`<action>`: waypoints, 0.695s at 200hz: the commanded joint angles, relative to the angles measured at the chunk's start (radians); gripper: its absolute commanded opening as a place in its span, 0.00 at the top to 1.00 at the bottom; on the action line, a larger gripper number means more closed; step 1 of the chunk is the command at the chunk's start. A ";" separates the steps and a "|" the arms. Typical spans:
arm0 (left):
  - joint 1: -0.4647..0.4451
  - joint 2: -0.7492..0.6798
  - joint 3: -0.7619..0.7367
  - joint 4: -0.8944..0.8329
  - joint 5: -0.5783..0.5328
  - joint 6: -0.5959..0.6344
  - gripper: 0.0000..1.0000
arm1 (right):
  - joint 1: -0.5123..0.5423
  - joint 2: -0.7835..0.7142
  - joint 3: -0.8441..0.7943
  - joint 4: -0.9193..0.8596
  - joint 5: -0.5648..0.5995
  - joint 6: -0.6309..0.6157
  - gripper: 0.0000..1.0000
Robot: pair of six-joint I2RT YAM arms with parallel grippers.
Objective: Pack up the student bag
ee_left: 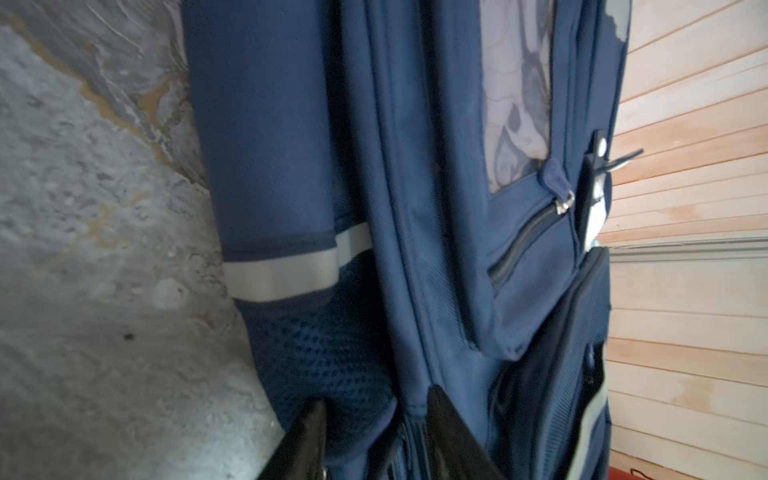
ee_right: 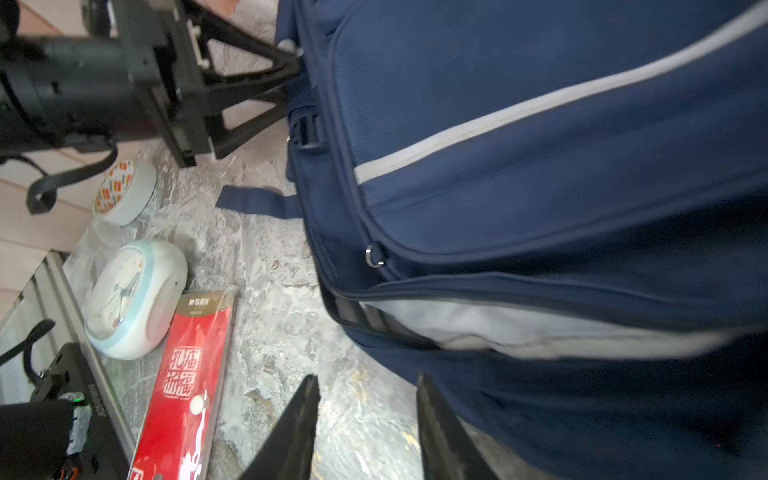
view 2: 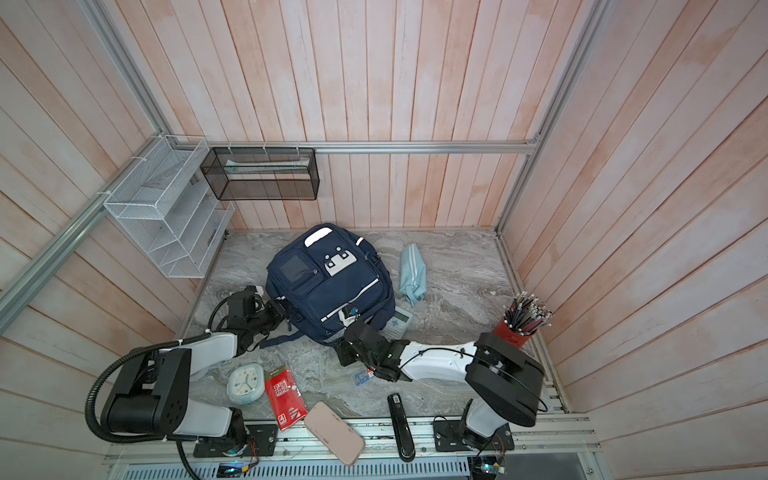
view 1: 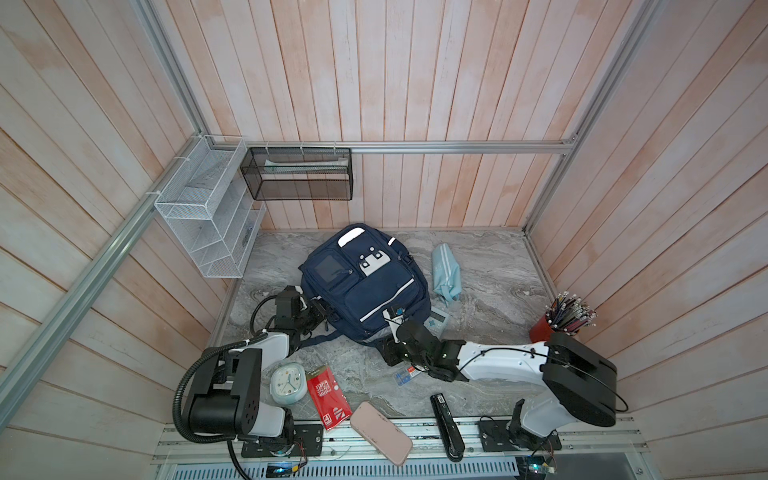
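Note:
The student bag (view 1: 365, 286) (view 2: 330, 282), navy blue with white stripes and a studded white patch, lies front up in the middle of the marble table in both top views. My left gripper (view 1: 323, 315) (ee_left: 376, 399) is at the bag's left lower side. Its fingers (ee_left: 440, 419) are part open at the fold by the mesh side pocket. My right gripper (view 1: 389, 353) (ee_right: 368, 380) sits low at the bag's near edge. It is open, with bare table between its fingers, and one finger rests against the bag's fabric (ee_right: 540, 232).
A light-blue pouch (view 1: 445, 272), a calculator (view 1: 437, 322) and a red pencil cup (view 1: 547, 329) lie right of the bag. A clock (view 1: 286, 382), red packet (view 1: 326, 395), pink case (view 1: 380, 432), stapler (view 1: 446, 424) and tape roll (ee_right: 124, 191) are near the front. Wire racks (view 1: 208, 208) hang at the back left.

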State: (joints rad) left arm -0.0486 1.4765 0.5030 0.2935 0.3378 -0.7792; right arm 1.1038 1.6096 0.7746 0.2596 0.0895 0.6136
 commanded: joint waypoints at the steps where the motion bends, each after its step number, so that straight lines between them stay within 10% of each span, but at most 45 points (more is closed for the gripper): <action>1: -0.001 0.032 0.021 0.029 -0.068 0.024 0.60 | 0.006 0.059 0.031 0.042 -0.060 0.005 0.62; 49: -0.017 0.090 0.034 0.030 -0.116 0.029 0.35 | 0.007 0.145 0.054 0.100 -0.129 0.025 0.57; 66: -0.019 0.143 0.066 0.052 -0.103 0.040 0.56 | 0.005 0.166 0.070 0.109 -0.152 0.013 0.57; 79: -0.020 0.160 0.080 0.051 -0.088 0.040 1.00 | 0.007 0.174 0.076 0.116 -0.156 0.006 0.58; 139: -0.046 -0.081 0.030 -0.038 0.032 -0.060 1.00 | 0.004 0.308 0.181 0.150 -0.117 -0.060 0.55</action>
State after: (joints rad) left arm -0.0746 1.5188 0.5529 0.2897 0.2798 -0.7918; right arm 1.1065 1.8503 0.8707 0.4091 -0.0551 0.6079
